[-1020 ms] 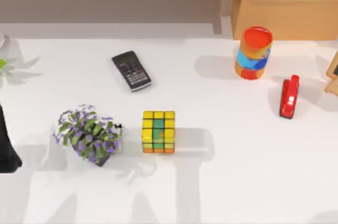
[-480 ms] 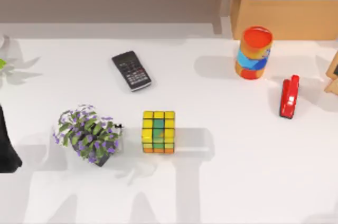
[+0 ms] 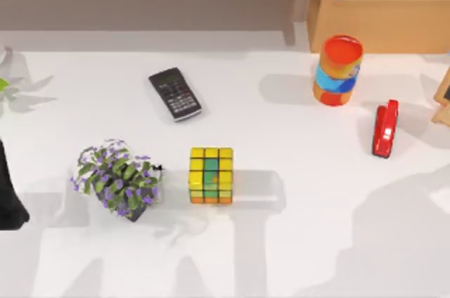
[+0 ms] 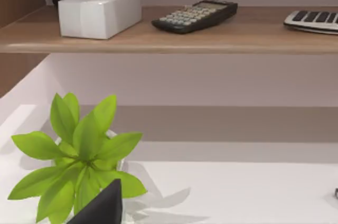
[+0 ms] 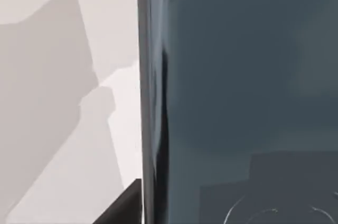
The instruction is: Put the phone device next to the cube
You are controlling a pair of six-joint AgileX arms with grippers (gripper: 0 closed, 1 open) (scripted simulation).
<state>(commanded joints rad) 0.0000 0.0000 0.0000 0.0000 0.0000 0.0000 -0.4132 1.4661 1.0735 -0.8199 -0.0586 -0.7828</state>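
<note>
Your right gripper's grasp I cannot tell, though the phone (image 5: pixel 243 86) fills its camera; the cube (image 3: pixel 211 175) waits mid-tabletop, right side free for it.

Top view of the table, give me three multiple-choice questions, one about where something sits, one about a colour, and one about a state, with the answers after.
1. What sits directly to the left of the cube on the table?
A. the red stapler
B. the purple-flowered plant
C. the striped cup

2. What colour are most tiles on the cube's top face?
A. yellow
B. blue
C. white

3. How does the black calculator lie?
A. standing on its edge
B. stacked on the cube
C. flat on the table, keys up

Answers:
1 B, the purple-flowered plant stands just left of the cube, while the red stapler and striped cup are far right.
2 A, the top row of tiles is yellow.
3 C, its keypad faces the camera.
</note>
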